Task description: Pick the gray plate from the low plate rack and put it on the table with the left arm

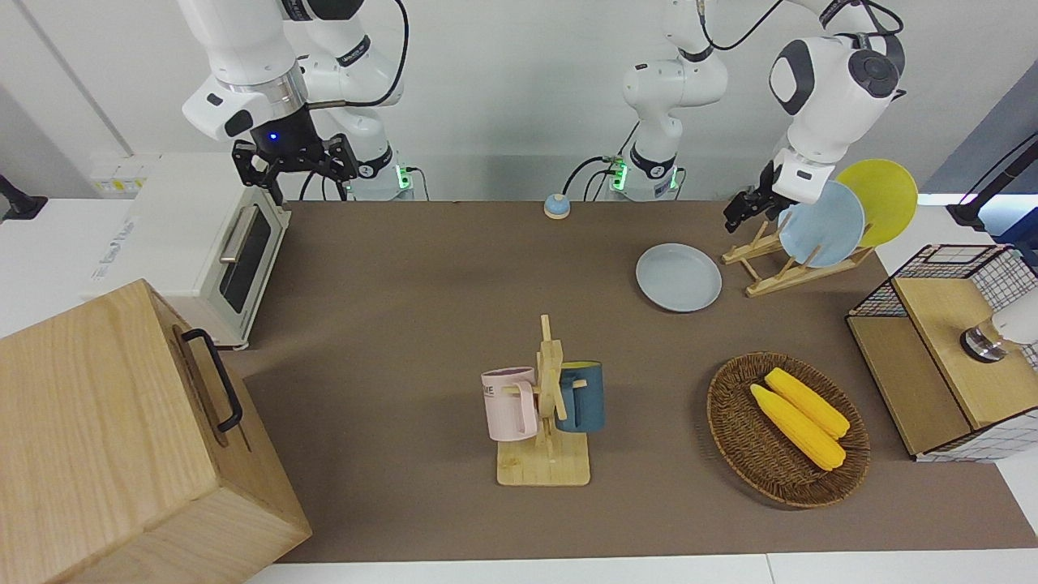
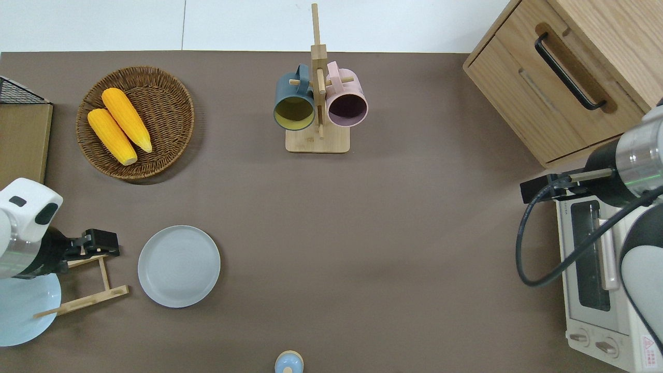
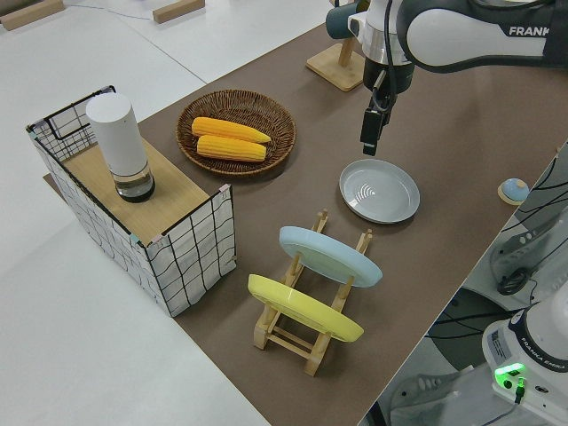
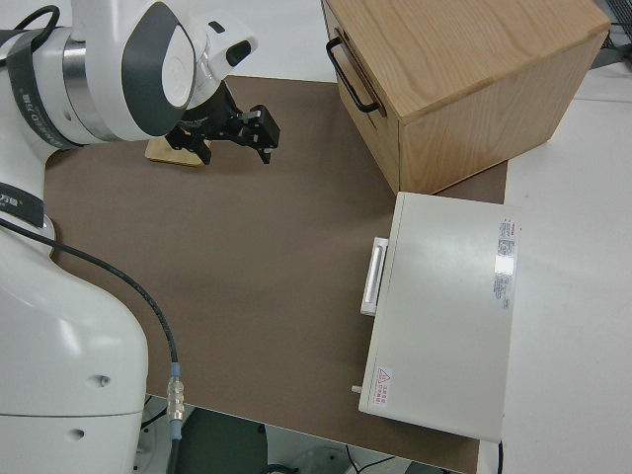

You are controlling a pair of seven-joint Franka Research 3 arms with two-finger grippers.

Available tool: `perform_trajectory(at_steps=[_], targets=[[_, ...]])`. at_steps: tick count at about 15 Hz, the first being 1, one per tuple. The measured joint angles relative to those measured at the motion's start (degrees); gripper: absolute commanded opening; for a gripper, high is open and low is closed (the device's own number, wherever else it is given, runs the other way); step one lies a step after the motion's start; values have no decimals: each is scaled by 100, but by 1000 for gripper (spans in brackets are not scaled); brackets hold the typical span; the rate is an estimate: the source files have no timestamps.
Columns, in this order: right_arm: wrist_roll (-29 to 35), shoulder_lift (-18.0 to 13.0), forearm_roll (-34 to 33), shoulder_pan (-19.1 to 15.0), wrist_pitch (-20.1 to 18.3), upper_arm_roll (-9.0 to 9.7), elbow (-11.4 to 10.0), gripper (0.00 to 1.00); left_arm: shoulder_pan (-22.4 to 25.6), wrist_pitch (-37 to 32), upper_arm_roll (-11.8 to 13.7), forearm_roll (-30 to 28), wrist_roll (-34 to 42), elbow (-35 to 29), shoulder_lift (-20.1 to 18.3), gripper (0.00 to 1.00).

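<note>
The gray plate [image 1: 679, 277] lies flat on the brown table [image 1: 422, 308], beside the low plate rack [image 1: 766, 272] on the side toward the right arm; it also shows in the overhead view [image 2: 179, 266] and the left side view [image 3: 380, 190]. My left gripper [image 2: 101, 243] is empty and raised, over the rack's [image 2: 85, 298] empty end next to the plate, apart from the plate. It also shows in the front view [image 1: 742, 209] and the left side view [image 3: 370, 142]. My right arm is parked, its gripper [image 1: 296, 170] open.
A light blue plate [image 1: 821, 223] and a yellow plate [image 1: 880, 201] stand in the rack. A wicker basket [image 1: 734, 442] with corn, a mug stand [image 1: 547, 405], a wire-sided shelf [image 1: 949, 349], a bell [image 1: 556, 206], a toaster oven [image 1: 235, 259] and a wooden cabinet [image 1: 122, 438] stand around.
</note>
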Motion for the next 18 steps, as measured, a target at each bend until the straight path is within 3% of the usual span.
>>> perform_trajectory(at_steps=[4,18], targets=[[0,0,0,0,0,0,0,983,-42,-580,80,1,45,1046,223,991],[0,0,0,0,0,0,0,983,-143,-1353,56,-4,412,2154,486,993]])
